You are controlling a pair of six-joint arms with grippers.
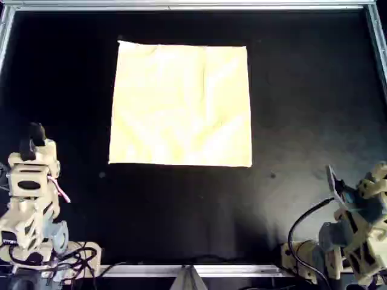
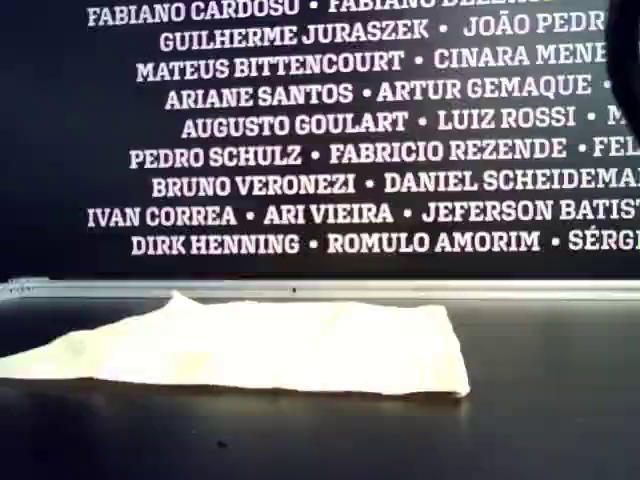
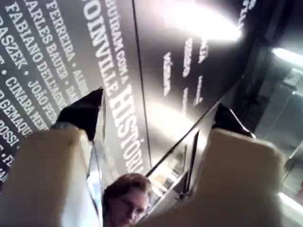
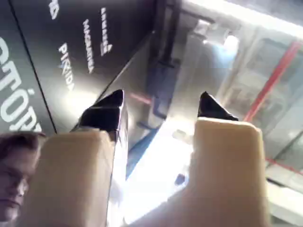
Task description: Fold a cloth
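Observation:
The pale yellow cloth point(image 1: 181, 103) lies spread out as a near square on the black table, toward the far side, with faint creases. In the exterior view the cloth point(image 2: 270, 345) lies low, with one far corner slightly raised. My first gripper point(image 3: 158, 113) is open and empty and points up at a lettered wall. My second gripper point(image 4: 161, 106) is open and empty and points up at the ceiling. One arm point(image 1: 33, 181) rests at the overhead view's bottom left and another arm point(image 1: 357, 223) at its bottom right, both well away from the cloth. The wrist views do not show which arm is which.
A metal rail point(image 1: 181, 5) frames the black table top point(image 1: 181, 205). A dark wall with white names point(image 2: 340, 150) stands behind the table's far edge. Cables point(image 1: 302, 229) hang near the bottom-right arm. A person's face point(image 3: 125, 201) shows in the first wrist view.

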